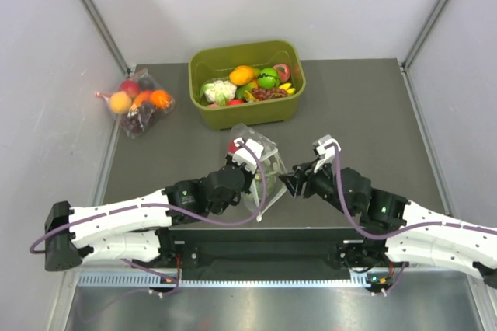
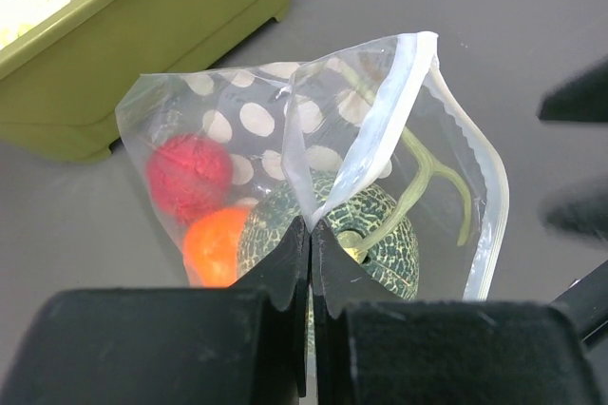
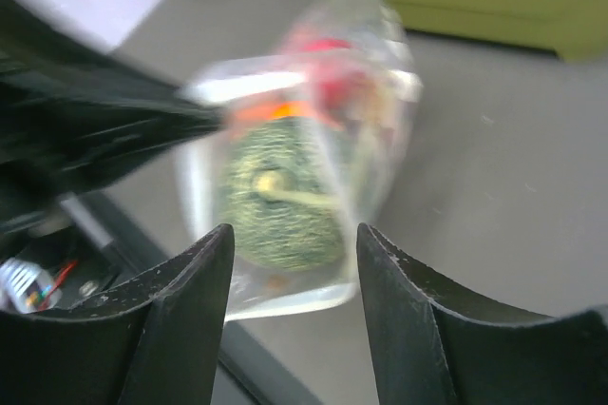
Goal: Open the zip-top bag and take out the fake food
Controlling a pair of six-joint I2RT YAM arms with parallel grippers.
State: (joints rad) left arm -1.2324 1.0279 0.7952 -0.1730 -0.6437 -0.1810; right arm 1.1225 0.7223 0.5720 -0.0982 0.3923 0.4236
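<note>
The dotted zip-top bag [image 1: 259,162] stands between the two grippers in the top view, its mouth gaping toward the right. My left gripper [image 2: 311,229] is shut on the near lip of the bag [image 2: 370,129]. Inside show a dark green netted melon [image 2: 385,234], a red fruit [image 2: 188,175] and an orange fruit [image 2: 214,245]. My right gripper [image 3: 294,239] is open and empty, just right of the bag's mouth [image 3: 304,158], with the melon [image 3: 280,196] in front of its jaws. In the top view the right gripper [image 1: 293,183] sits close to the bag's right edge.
A green tub [image 1: 247,113] of toy produce, with the white cauliflower [image 1: 220,91] and green apple [image 1: 268,78], stands behind the bag. A smaller dotless bag [image 1: 140,102] of fruit lies at the far left. The table's near edge [image 1: 256,228] runs just below the grippers.
</note>
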